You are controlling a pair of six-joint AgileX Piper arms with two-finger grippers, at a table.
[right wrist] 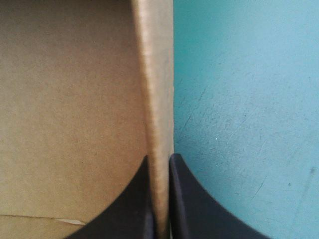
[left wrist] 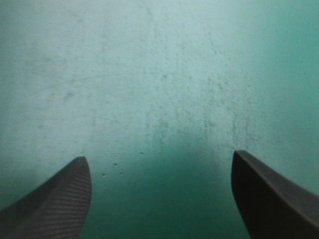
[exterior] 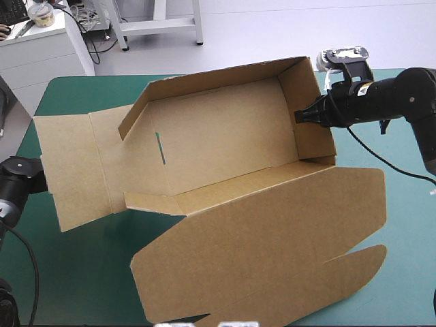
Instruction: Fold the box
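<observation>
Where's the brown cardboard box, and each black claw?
Brown cardboard box [exterior: 225,136]: high view, its floor panel.
Right black claw [right wrist: 159,157]: right wrist view, between fingertips pinching the wall.
Left black claw [left wrist: 159,155]: left wrist view, between open fingertips.

The right arm [exterior: 409,95], at two o'clock of the worktop [exterior: 82,272], is cased in glossy black rounded shells, and a small pale label [exterior: 364,87] is carried near its wrist. The left arm [exterior: 17,178], at eight o'clock, is seen as a black rounded joint. The left pincer [left wrist: 159,155] is formed of black fin-shaped fingers [left wrist: 55,204], one finely ribbed. The right pincer [right wrist: 159,157] is made of smooth black ones.
</observation>
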